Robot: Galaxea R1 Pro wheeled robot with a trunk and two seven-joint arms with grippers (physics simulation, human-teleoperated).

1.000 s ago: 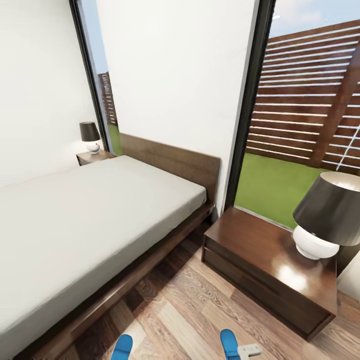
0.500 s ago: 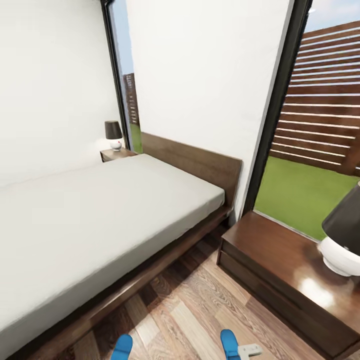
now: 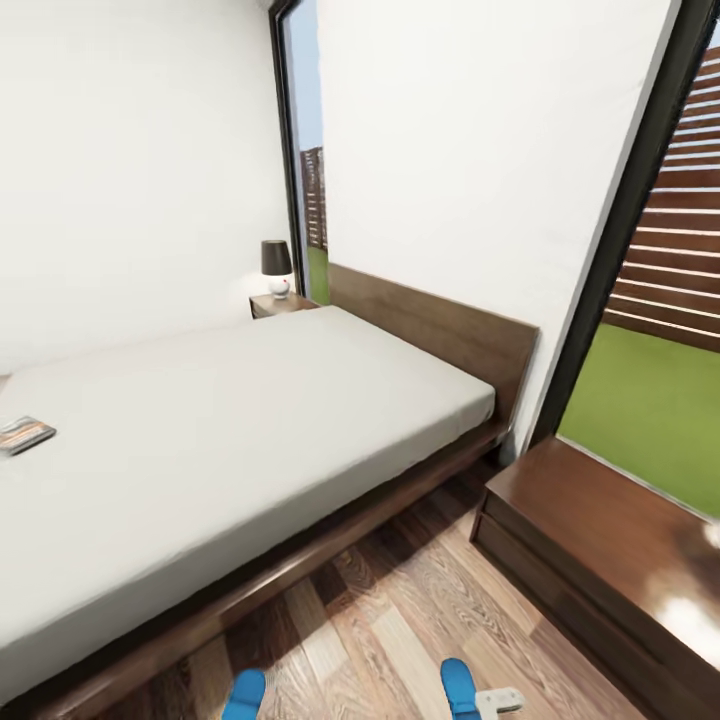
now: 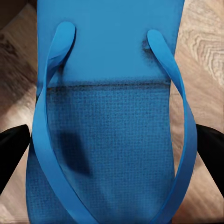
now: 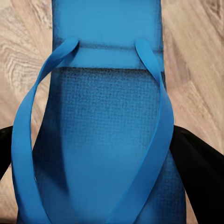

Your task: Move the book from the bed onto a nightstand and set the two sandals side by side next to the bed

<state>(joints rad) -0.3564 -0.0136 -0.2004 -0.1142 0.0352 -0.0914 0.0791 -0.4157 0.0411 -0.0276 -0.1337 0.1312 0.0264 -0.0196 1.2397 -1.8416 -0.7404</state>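
Left pincer (image 4: 112, 154): dark finger (image 4: 11, 149) on each side of a blue sandal (image 4: 109, 116), jaws pinching its edges, as far as the left wrist view shows; wood-plank floor (image 4: 200, 42) lies beyond it. Right pincer (image 5: 100, 154): same arrangement, dark fingers (image 5: 196, 168) flanking the second sandal (image 5: 107, 107) and clamped on it, straps facing the camera. In the head view both sandal toes show at the lower edge, left one (image 3: 245, 694) and right one (image 3: 458, 688), well apart, with a pale part of the right pincer just beside the right toe. Whether the soles touch the floor cannot be told.

Progress, judged:
- Sandals: both in hand, near the long side of the bed (image 3: 250, 430). Not yet set side by side; the gap between them looks too wide for that.
- Book (image 3: 22, 433): on the mattress, far toward the foot end at the view's left edge. Not moved.
- Near nightstand (image 3: 600, 540): glossy dark top, just beside the headboard, no book on it. Far nightstand (image 3: 280, 303), carrying a small lamp (image 3: 276, 266), stands past the bed by the window.

Left to do: bring the sandals together on the floor by the bed frame, release, then fetch the book to a nightstand.
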